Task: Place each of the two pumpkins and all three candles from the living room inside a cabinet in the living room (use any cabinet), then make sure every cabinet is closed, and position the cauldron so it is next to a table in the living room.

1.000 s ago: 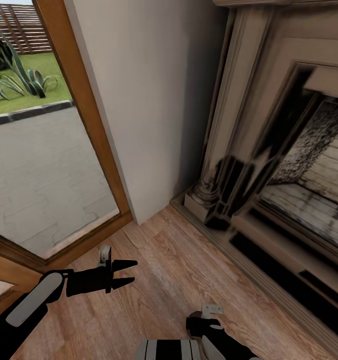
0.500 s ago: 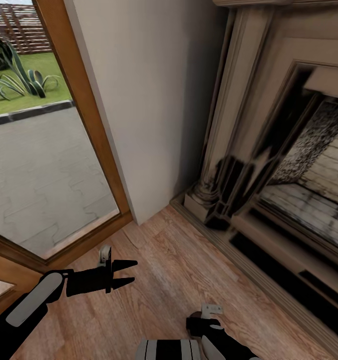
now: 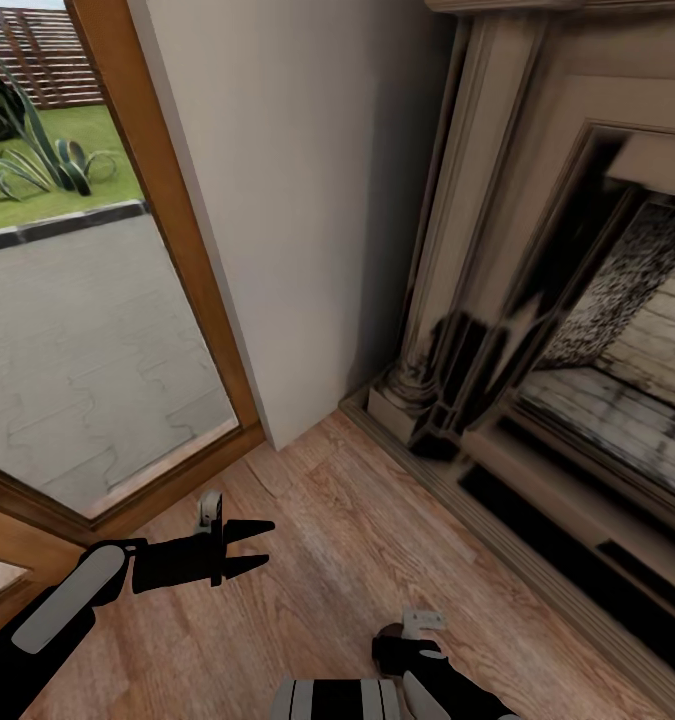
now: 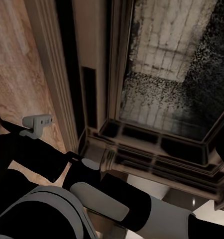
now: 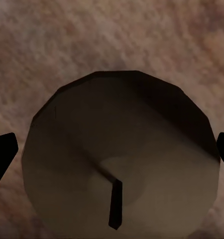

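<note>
A candle (image 5: 117, 124), a stubby grey-beige cylinder with a dark wick, stands seen from straight above in the right wrist view, with wood floor around it. My right gripper (image 5: 114, 159) is open, its two dark fingertips (image 5: 3, 154) flanking the candle's sides with a thin gap. In the head view the right wrist (image 3: 409, 645) hangs low by my trunk and partly hides the candle. My left gripper (image 3: 257, 545) hovers open and empty over the floor. The pumpkins, cabinet, cauldron and table are out of view.
A stone fireplace (image 3: 567, 300) with a raised hearth (image 3: 577, 500) fills the right side. A white wall (image 3: 297, 200) stands ahead, and a wood-framed glass door (image 3: 77, 320) to the left. Wood floor (image 3: 337, 560) runs between them.
</note>
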`<state>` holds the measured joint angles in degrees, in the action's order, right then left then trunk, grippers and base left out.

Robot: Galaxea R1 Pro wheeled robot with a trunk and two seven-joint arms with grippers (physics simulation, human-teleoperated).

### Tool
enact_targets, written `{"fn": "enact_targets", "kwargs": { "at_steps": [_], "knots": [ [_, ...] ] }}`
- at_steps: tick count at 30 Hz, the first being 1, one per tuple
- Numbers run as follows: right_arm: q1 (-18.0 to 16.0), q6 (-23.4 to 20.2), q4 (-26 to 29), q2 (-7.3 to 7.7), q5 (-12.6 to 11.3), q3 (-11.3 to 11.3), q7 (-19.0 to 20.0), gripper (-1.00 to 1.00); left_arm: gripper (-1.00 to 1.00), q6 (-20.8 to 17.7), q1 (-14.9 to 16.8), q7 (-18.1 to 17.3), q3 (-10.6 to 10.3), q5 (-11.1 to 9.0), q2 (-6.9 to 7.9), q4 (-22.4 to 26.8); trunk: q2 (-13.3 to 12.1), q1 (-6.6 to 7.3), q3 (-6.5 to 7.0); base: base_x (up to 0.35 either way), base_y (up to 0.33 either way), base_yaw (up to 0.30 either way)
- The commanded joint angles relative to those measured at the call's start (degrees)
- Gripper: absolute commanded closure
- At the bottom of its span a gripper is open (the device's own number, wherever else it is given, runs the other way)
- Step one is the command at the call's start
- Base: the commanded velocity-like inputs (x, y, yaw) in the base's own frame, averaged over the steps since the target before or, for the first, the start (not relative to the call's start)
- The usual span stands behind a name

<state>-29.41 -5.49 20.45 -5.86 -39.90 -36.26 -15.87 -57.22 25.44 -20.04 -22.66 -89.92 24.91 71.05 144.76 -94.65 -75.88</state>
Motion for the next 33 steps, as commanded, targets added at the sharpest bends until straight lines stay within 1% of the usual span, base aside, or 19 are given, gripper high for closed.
{"fn": "enact_targets", "kwargs": {
  "at_steps": [1,11,14,21,22,33],
  "knots": [
    [-0.04,-0.28,0.12,0.04,-0.31,-0.48,-0.51,-1.00,-1.00,0.01,0.05,-0.51,-0.11,0.33,0.05,-0.03,0.02,0.01,-0.04,0.000,0.000,0.000],
    [-0.04,-0.48,0.11,-0.02,-0.32,-0.47,-0.57,-1.00,-1.00,0.01,0.05,-0.49,-0.11,0.34,0.05,-0.03,0.02,0.01,-0.04,0.000,0.000,0.000],
    [-0.04,-0.48,0.11,-0.02,-0.29,-0.47,-0.57,-1.00,-1.00,0.01,0.05,-0.49,-0.11,0.35,0.05,-0.03,0.06,-0.07,-0.70,0.000,0.000,0.000],
    [-0.04,-0.48,0.11,-0.02,-0.27,-0.47,-0.57,-1.00,-1.00,0.01,0.05,-0.52,-0.11,0.31,0.05,-0.11,0.06,-0.07,-0.70,0.000,0.000,0.000],
    [-0.04,-0.48,0.11,-0.03,-0.27,-0.47,-0.57,1.00,-1.00,0.01,0.05,-0.52,-0.11,0.30,0.05,-0.12,0.06,-0.07,-0.70,0.000,0.000,0.000],
    [-0.04,-0.75,0.11,-0.02,-0.27,-0.47,-0.57,1.00,-1.00,0.01,0.05,-0.51,-0.11,0.28,0.05,-0.32,0.06,-0.07,-0.70,0.000,0.000,0.000]
  ]
}}
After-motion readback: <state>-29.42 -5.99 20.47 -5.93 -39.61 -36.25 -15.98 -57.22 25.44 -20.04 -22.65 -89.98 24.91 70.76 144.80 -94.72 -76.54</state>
